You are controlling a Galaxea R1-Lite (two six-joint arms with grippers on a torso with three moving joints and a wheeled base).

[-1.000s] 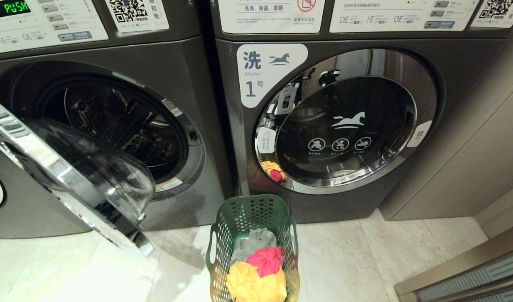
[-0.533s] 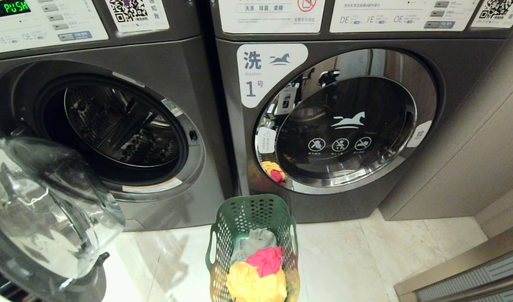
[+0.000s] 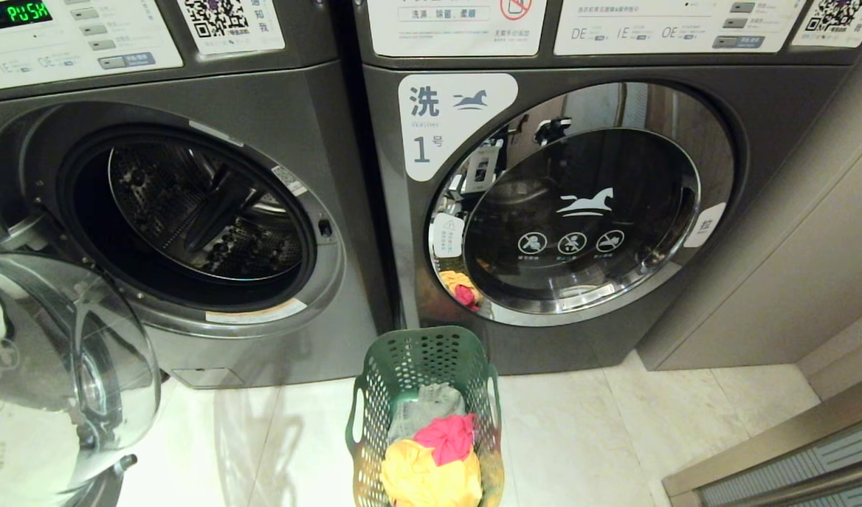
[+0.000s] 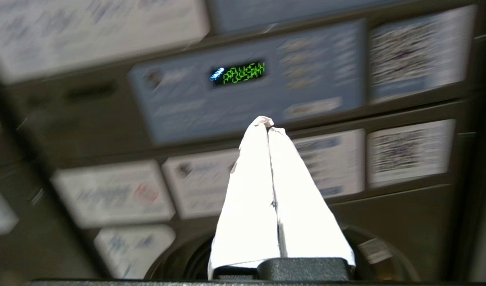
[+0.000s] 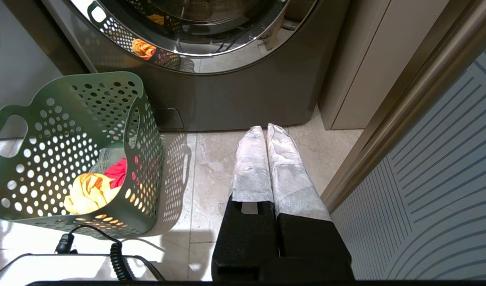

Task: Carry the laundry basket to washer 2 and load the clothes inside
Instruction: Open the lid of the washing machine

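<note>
Left hand (image 4: pixel 269 121) pressed together before a washer panel (image 4: pixel 247 79), right hand (image 5: pixel 267 129) pressed together near laundry basket (image 5: pixel 74 151)

Open washer (image 3: pixel 276 105): matt dark grey metal casing, perforated steel drum (image 3: pixel 205 204), clear glossy glass door bowl (image 3: pixel 65 366) with bright reflections. Closed washer (image 3: pixel 755 113): same matt grey casing; door (image 3: pixel 579 204) of dark glass ringed in mirror-polished chrome; white glossy labels (image 3: pixel 445 120). Laundry basket (image 3: pixel 417 352): matt green perforated plastic. Clothes (image 3: pixel 438 458): soft crumpled cloth, yellow, pink-red and grey. Floor (image 3: pixel 614 436): pale, smooth, polished stone tiles. Right gripper (image 5: pixel 267 131): fingers wrapped in white fibrous fabric over black plastic.
</note>
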